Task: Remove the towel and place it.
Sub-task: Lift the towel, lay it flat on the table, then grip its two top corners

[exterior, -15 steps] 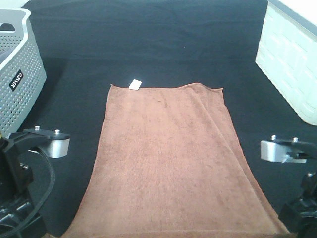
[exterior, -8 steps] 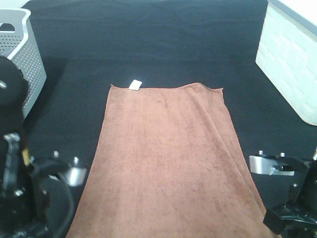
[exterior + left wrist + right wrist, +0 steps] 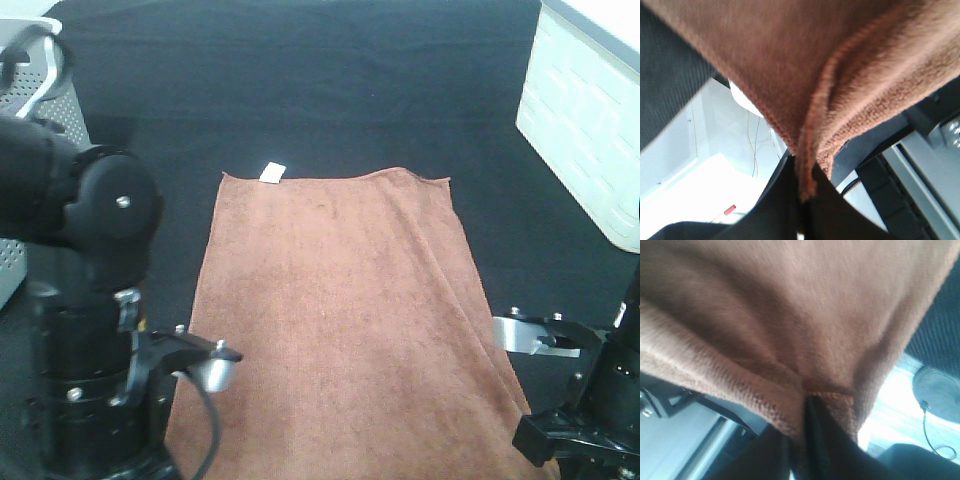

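The brown towel (image 3: 340,310) lies flat on the black table (image 3: 300,90), with its small white tag (image 3: 271,171) at the far left corner. My left arm (image 3: 95,330) stands over its near left corner and my right arm (image 3: 585,420) over its near right corner; both sets of fingers are hidden in the high view. In the left wrist view my left gripper (image 3: 803,200) is shut on a hemmed corner of the towel (image 3: 840,75). In the right wrist view my right gripper (image 3: 809,407) is shut on another corner of the towel (image 3: 790,305).
A grey perforated basket (image 3: 30,60) stands at the back left, partly hidden by my left arm. A white woven bin (image 3: 590,110) stands at the back right. Black table surface lies beyond the towel's far edge.
My left arm has swung down and inward, now covering most of the basket. My right arm has dropped lower and moved inward. The towel's near corners have drawn in slightly.
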### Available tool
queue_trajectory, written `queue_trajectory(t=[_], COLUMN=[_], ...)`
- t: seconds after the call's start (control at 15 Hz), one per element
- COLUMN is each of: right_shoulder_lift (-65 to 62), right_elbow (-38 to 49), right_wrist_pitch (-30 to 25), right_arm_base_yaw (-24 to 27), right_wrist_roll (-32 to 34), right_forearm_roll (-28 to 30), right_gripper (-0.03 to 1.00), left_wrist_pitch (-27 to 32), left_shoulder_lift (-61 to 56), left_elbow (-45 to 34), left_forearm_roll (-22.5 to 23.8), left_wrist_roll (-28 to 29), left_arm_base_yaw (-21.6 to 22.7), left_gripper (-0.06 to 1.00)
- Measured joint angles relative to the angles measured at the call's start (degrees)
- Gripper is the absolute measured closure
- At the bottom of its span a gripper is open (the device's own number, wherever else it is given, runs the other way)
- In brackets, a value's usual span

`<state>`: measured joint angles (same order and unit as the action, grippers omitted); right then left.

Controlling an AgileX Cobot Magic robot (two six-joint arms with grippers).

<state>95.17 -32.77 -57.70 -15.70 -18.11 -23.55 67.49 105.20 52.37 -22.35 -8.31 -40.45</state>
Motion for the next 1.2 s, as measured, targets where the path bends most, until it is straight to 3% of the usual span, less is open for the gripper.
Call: queue_trajectory(t=[0.13,0.4,0.53,0.67,0.8,0.87,1.2], right_shoulder_lift=[0.0,0.0,0.0,0.0,-0.29,-1.2,-8.88], right_elbow=[0.0,0.0,0.0,0.0,-0.17,-0.63,-7.91], right_wrist_pitch=[0.0,0.06,0.0,-0.57,-1.2,-1.38,2.69], right_arm_base_yaw=[0.0,0.06,0.06,0.06,0.06,0.06,0.06], right_wrist_roll=[-0.4,-0.4,0.34,0.57,0.63,0.69,2.86], right_forearm_roll=[-0.06,-0.11,-0.63,-0.69,-1.15,-1.43,1.03], right_gripper=[0.84,0.6,0.42,0.3,0.27,0.27,0.27], left_wrist_pitch=[-0.11,1.09,1.09,1.2,1.55,1.55,1.95], left_shoulder_lift=[1.89,2.41,2.41,2.41,2.41,2.41,2.41], left_elbow=[2.86,3.84,3.84,3.84,3.84,3.84,6.59], left_forearm_roll=[-0.69,-1.95,-2.35,-2.46,-2.64,-2.86,-2.69], left_wrist_roll=[0.0,0.0,1.38,5.27,7.45,7.73,7.05], left_arm_base_yaw=[-0.23,-2.92,-3.38,-3.38,-3.38,-3.38,-3.38], left_gripper=[0.94,0.92,0.75,0.48,0.29,0.25,0.23])
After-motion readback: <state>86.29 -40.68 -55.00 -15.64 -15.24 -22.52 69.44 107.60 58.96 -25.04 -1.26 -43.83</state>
